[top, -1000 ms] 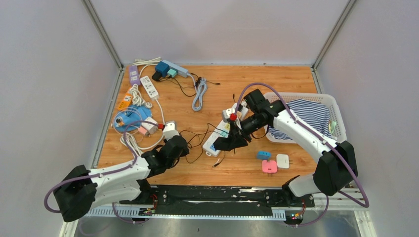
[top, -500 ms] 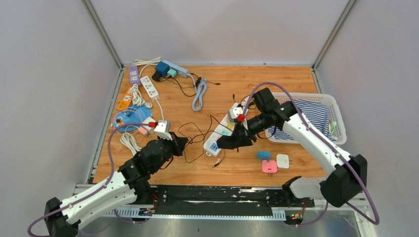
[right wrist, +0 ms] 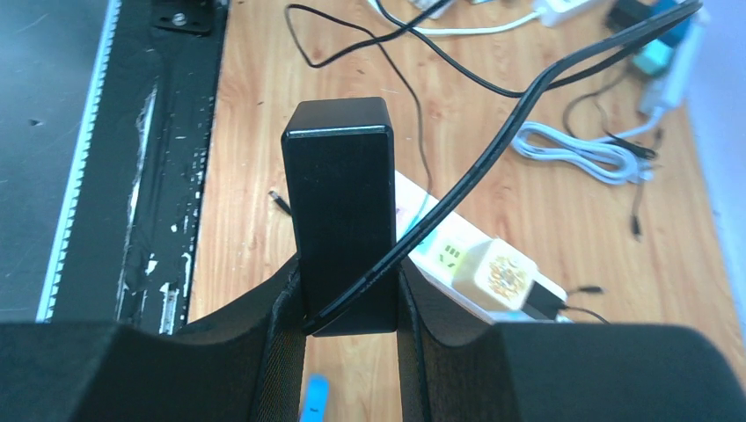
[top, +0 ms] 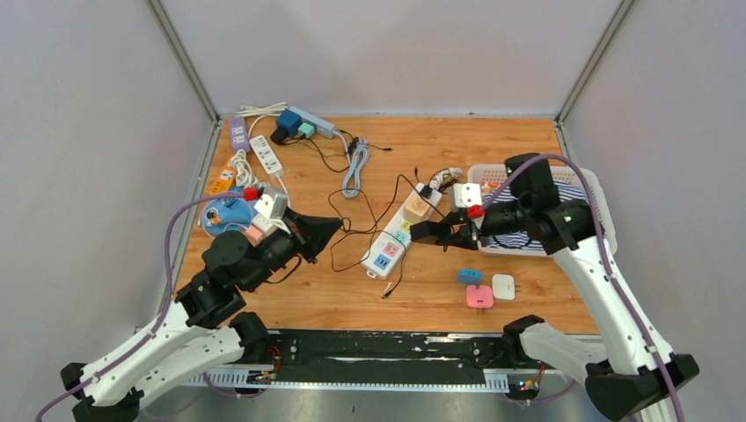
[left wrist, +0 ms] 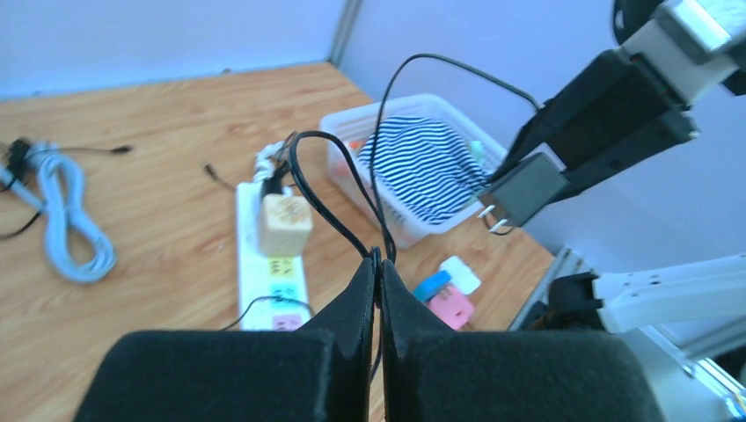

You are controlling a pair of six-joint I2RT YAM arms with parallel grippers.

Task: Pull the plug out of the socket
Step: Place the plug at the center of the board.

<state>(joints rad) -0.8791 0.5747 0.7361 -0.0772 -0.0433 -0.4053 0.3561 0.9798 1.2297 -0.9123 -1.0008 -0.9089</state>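
Gripping the black plug (right wrist: pixel 339 193) by its sides in the right gripper (right wrist: pixel 347 294), jaws clamped on it. Holding it in the air with prongs bared, clear of every socket, to the right of the white power strip (top: pixel 391 242) and apart from it. Pinching a thin black cable (left wrist: pixel 334 207) in the left gripper (left wrist: pixel 378 272), fingers pressed together, loops rising toward the plug. Leaving the strip flat on the wooden table (top: pixel 528 141), carrying a cream cube adapter (top: pixel 417 207) near its far end. Hovering just beside a white basket (top: pixel 591 176) holding striped cloth (left wrist: pixel 427 167).
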